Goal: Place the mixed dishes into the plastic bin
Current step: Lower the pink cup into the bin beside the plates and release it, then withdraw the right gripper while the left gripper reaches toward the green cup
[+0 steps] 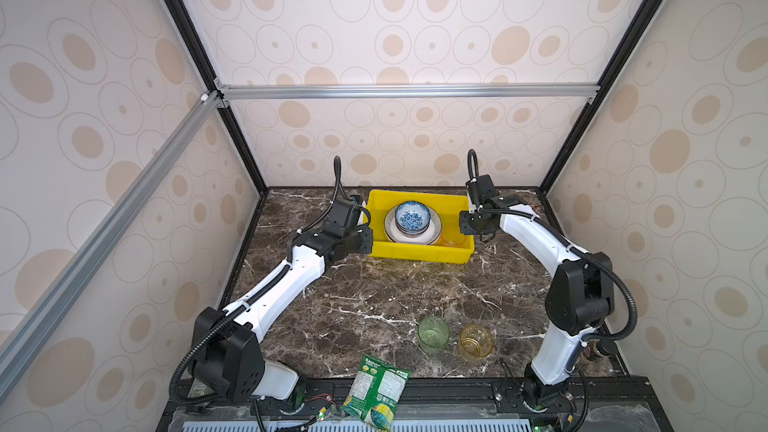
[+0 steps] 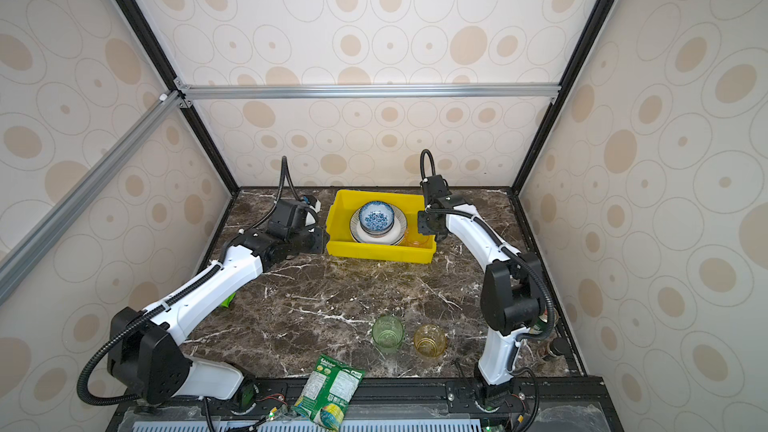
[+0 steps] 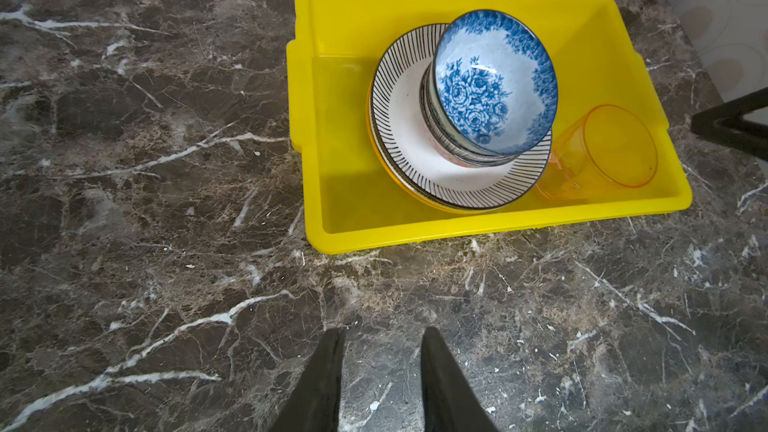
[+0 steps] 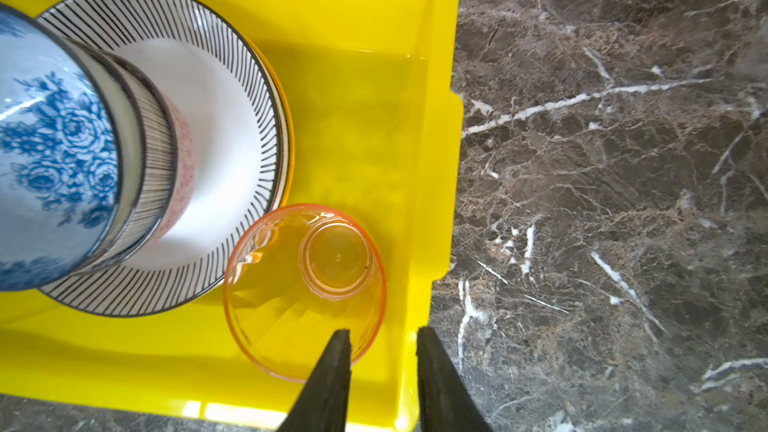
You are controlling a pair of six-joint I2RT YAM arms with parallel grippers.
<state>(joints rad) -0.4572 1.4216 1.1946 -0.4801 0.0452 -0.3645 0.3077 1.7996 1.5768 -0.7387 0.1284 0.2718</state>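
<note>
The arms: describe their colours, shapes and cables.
Both the left arm and right arm have smooth white link shells and bulky black joint housings. A black corrugated cable hose runs along each, fastened by white zip ties and looping above the wrist. The left fingers and right fingers are black, tapered wedges. No markings are legible.

The left arm [image 1: 291, 280] and right arm [image 1: 532, 238] are shelled white, jointed black, and strung with ribbed black cables [image 1: 337, 172].
</note>
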